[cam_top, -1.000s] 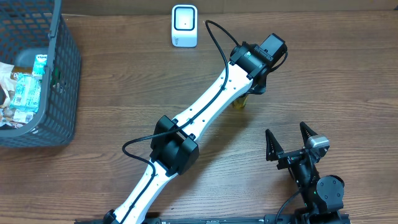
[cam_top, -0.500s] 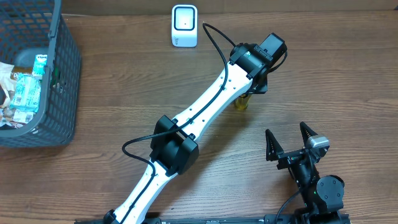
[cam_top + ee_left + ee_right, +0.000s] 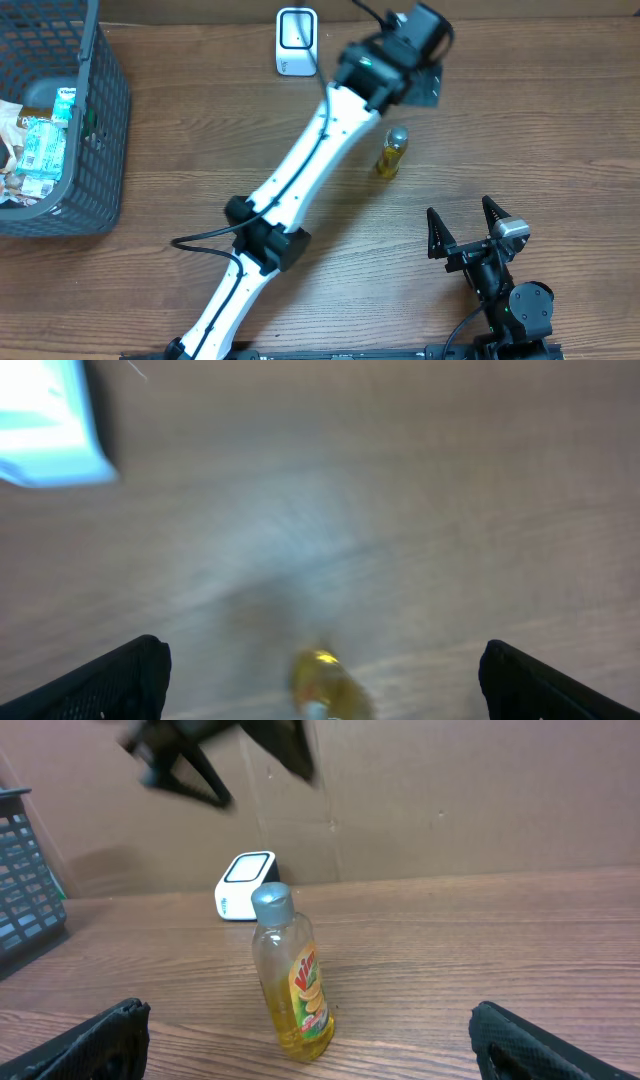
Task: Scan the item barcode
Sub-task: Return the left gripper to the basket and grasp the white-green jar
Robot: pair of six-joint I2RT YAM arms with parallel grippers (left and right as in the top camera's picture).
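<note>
The item is a small yellow bottle (image 3: pixel 391 152) with a grey cap, standing upright and free on the wooden table. It shows blurred in the left wrist view (image 3: pixel 328 682), and in the right wrist view (image 3: pixel 293 982) its label faces the camera. My left gripper (image 3: pixel 424 86) hangs open above and behind the bottle, its fingers (image 3: pixel 120 678) wide apart and holding nothing. The white barcode scanner (image 3: pixel 297 41) stands at the table's back edge, left of that gripper. My right gripper (image 3: pixel 465 226) rests open near the front right, in front of the bottle.
A dark mesh basket (image 3: pixel 103 120) holding several packaged items sits at the far left. A cardboard wall (image 3: pixel 450 800) backs the table. The left arm (image 3: pixel 300 180) stretches diagonally across the middle of the table.
My left gripper opened, let go of the bottle and lifted up and back toward the scanner. The bottle now stands alone on the table. The right arm has not moved.
</note>
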